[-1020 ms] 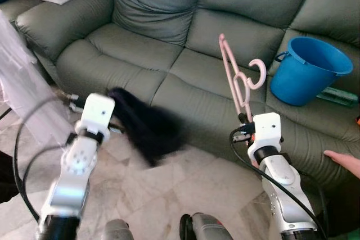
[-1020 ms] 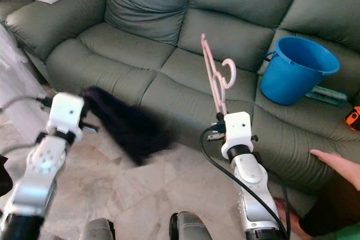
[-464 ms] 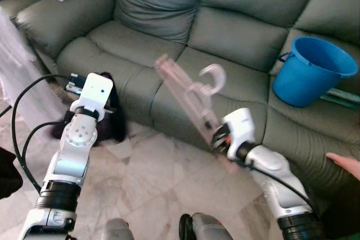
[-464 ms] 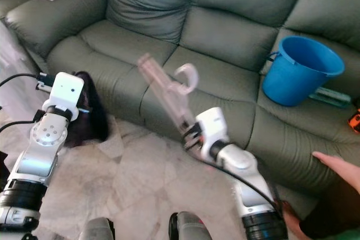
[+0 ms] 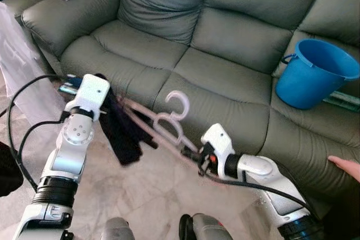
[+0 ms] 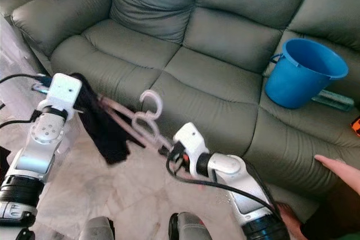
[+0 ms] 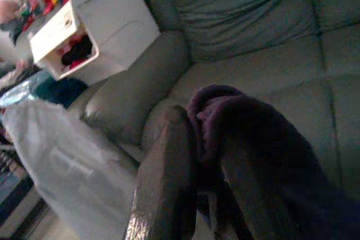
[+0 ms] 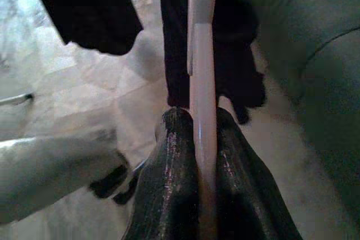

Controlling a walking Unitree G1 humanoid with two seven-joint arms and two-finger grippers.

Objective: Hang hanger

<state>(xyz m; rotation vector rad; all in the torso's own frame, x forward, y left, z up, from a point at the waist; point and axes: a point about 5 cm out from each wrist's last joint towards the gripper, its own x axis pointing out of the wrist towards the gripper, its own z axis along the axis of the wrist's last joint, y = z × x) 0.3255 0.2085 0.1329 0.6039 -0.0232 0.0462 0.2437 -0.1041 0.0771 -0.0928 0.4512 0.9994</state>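
Hanger (image 5: 160, 125), in right claw (image 5: 194, 153), now tilts into left claw's (image 5: 104, 105) garment (image 5: 121, 133).

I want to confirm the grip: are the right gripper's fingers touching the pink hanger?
Touching. In the right wrist view the two black fingers press against both sides of the pink hanger, with no gap showing.

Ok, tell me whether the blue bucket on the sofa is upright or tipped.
Upright. The blue bucket sits on the sofa seat standing on its base, its open mouth facing up. Its contents cannot be seen.
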